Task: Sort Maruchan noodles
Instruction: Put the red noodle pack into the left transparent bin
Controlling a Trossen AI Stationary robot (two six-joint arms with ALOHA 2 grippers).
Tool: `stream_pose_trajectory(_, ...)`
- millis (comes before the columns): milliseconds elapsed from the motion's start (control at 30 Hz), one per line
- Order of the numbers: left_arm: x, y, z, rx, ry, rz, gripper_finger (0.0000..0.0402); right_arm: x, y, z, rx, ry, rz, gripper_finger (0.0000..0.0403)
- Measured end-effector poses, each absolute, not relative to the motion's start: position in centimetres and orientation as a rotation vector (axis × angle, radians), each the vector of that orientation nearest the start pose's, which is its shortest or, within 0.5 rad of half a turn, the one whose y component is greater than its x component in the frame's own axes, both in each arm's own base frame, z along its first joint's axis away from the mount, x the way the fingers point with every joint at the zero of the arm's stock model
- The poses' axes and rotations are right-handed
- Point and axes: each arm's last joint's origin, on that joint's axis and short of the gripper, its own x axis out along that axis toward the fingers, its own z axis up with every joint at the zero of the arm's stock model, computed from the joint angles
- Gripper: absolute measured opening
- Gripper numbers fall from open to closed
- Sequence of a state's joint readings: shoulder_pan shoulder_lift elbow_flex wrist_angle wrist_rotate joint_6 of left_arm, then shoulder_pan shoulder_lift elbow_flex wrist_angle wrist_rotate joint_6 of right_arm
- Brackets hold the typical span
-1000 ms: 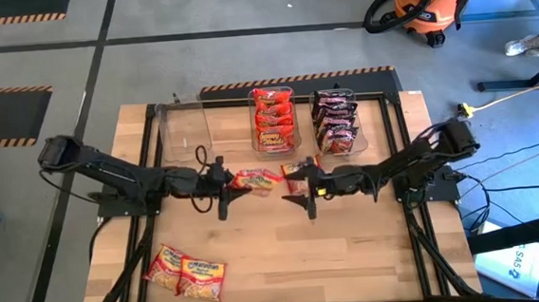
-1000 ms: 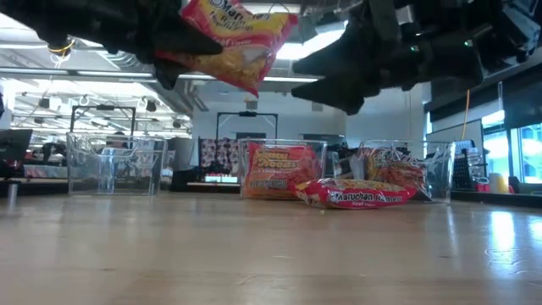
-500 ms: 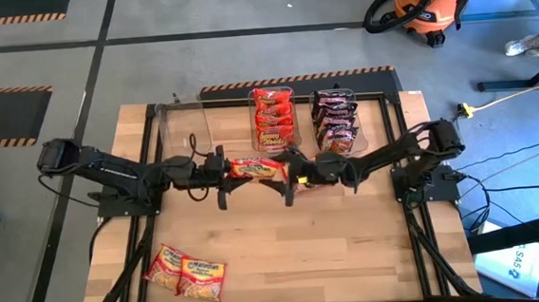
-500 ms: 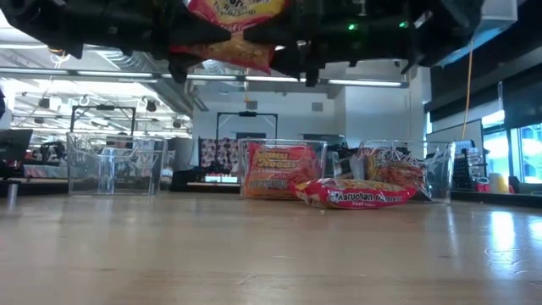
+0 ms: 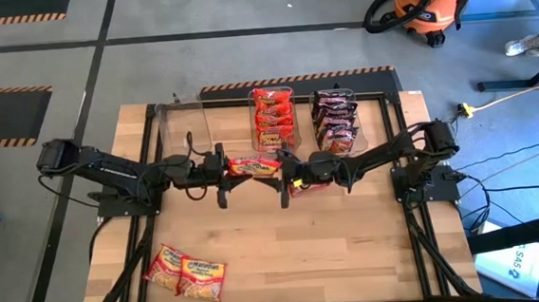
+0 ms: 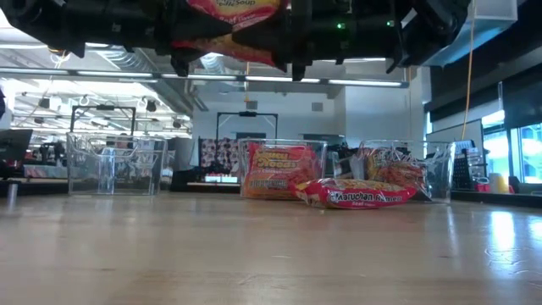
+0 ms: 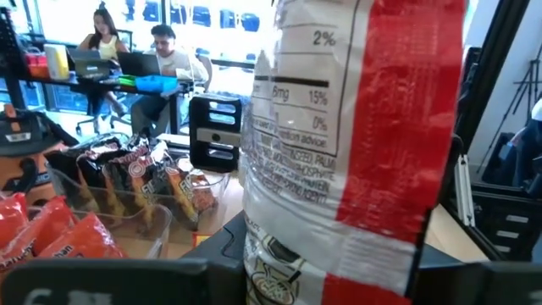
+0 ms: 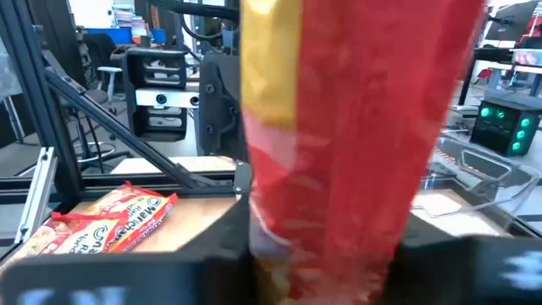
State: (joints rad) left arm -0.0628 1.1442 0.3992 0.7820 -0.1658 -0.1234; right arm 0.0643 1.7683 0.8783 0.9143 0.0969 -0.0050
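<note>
Red packets filling middle bin [image 5: 273, 120], dark ones filling right bin [image 5: 336, 120]; left bin [image 5: 181, 129] sitting bare. You are mid-handover: orange-yellow packet [image 5: 254, 167] hanging above table centre, left gripper [image 5: 223, 168] pinching its left end, right gripper [image 5: 284, 172] closing on right end. Remaining: red packet [image 6: 354, 193] lying under right arm, two orange-yellow packets [image 5: 185, 272] waiting near left.

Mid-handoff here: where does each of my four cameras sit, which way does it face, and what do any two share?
High: overhead, straight down; both arms, left gripper, right gripper.
Low: table height, facing the bins; arms overhead.
Left wrist: behind the held packet, toward the room.
Right wrist: opposite side, past the same packet.
Shared: all four show that held packet.
</note>
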Motion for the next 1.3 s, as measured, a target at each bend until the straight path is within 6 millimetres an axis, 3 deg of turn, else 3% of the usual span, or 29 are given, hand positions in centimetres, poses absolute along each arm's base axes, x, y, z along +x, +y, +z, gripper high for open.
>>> stream_pose_trajectory(100,22.8,-0.9,22.5,-0.148,-0.038,0.105,0.0113,36.9,2.1,21.1,-0.007,-0.012,-0.04,0.0077)
stream_pose_trajectory(333,22.8,-1.1,22.3,-0.126,-0.019,0.059,0.015,36.9,2.2,20.9,0.001,0.005,0.027,0.0094)
stream_pose_trajectory(500,22.7,-1.1,21.8,-0.119,0.095,0.061,0.0195,36.8,2.2,20.5,-0.003,0.056,-0.001,0.0092)
stream_pose_trajectory(767,20.5,-0.8,24.7,-0.105,0.19,0.113,0.0245,36.7,2.1,19.8,-0.017,0.154,-0.006,0.0079)
stream_pose_trajectory(1033,19.1,0.6,28.5,-0.092,0.29,0.193,0.0253,36.6,1.6,17.7,0.014,0.305,-0.015,0.0073)
stream_pose_trajectory(1300,23.1,1.9,29.9,-0.121,0.452,0.091,0.0249,36.8,1.7,16.3,0.055,0.349,-0.004,0.0084)
